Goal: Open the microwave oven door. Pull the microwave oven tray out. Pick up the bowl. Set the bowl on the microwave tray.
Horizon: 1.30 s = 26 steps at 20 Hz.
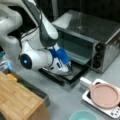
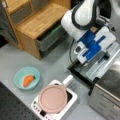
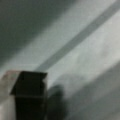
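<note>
Bent low over the dropped-open microwave oven door (image 1: pixel 75 71), gripper (image 1: pixel 65 70) down at its surface.
Finger spread: cannot tell. Bowl (image 2: pixel 27 78) holding a carrot (image 2: pixel 28 80) near the worktop (image 2: pixel 50 65) edge, well apart.

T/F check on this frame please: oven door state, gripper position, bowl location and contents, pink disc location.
1. The microwave oven door is folded down open. True.
2. The gripper is over the open door at the front of the microwave oven. True.
3. The bowl already sits on the door. False: in a front view it rests on the grey table, apart from the oven.
4. The bowl is empty. False: it holds an orange carrot-like item.
5. The pink disc lies on the white base. True.
6. The gripper holds the bowl. False: the bowl sits alone, far from the arm.
</note>
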Tool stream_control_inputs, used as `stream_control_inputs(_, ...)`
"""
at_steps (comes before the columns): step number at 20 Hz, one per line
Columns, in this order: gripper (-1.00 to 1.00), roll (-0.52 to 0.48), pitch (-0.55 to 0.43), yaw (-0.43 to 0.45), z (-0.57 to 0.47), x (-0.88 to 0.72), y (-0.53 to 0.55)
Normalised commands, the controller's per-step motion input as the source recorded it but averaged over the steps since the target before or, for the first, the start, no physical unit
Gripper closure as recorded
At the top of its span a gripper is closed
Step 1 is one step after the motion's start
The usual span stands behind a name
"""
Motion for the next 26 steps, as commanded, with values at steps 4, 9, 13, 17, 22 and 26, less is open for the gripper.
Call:
stream_control_inputs(4,-1.00,-0.077,-0.060,0.287,-0.08,0.54,-0.45)
stream_control_inputs(9,-1.00,-0.019,0.004,0.305,-0.09,0.34,-0.29)
stream_control_inputs(13,-1.00,-0.002,0.048,0.268,-0.06,0.19,-0.22)
stream_control_inputs(17,-1.00,-0.133,0.127,0.176,0.13,0.14,-0.26)
stream_control_inputs(22,-1.00,-0.296,0.198,0.064,0.37,0.10,-0.19)
stream_control_inputs(26,-1.00,-0.376,0.214,0.024,0.42,0.09,-0.05)
